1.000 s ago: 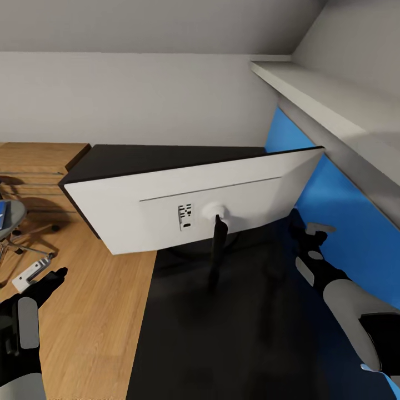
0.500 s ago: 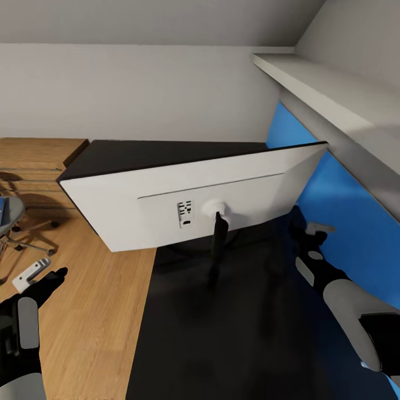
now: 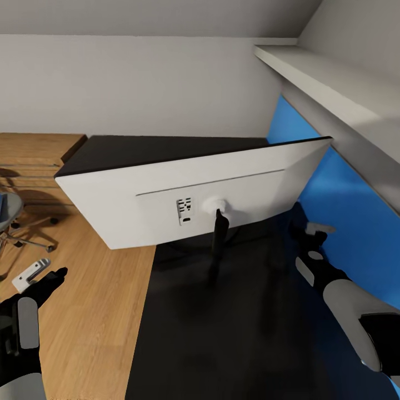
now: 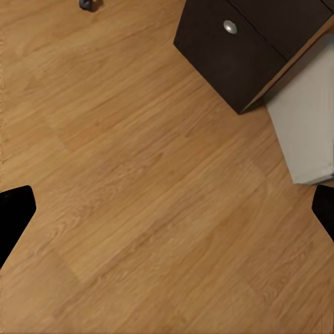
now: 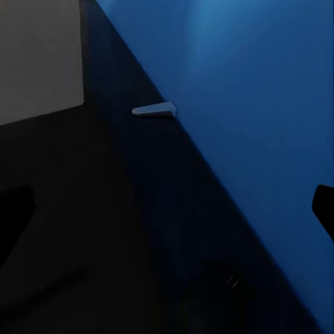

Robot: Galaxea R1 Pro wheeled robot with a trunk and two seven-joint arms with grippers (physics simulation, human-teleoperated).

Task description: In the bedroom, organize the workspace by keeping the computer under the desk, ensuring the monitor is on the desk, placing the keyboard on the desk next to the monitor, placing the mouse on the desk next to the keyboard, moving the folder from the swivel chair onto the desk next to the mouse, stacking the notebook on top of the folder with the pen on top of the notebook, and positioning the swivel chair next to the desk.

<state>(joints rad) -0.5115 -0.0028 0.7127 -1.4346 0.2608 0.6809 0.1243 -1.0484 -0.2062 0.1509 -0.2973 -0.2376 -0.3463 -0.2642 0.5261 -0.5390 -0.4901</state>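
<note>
The monitor [image 3: 166,194] stands on the glossy black desk [image 3: 222,339] with its white back toward me, tilted on a thin black stem. My left gripper [image 3: 39,276] hangs open over the wooden floor left of the desk, holding nothing. My right gripper [image 3: 311,233] is open above the desk's right side, near the blue wall and right of the monitor's stem. The swivel chair [image 3: 6,214] shows partly at the far left edge. In the left wrist view a black drawer [image 4: 223,49] with a round knob sits beside a pale panel [image 4: 306,125].
A blue wall [image 3: 355,222] runs along the desk's right side under a white sloping shelf [image 3: 333,83]. A wooden dresser [image 3: 33,150] stands at the back left. A small pale wedge [image 5: 154,110] lies on the desk against the blue wall.
The whole picture has shifted: the wall line sits higher and the chair has slid toward the left edge, so the camera moved. Both grippers hold the same pose.
</note>
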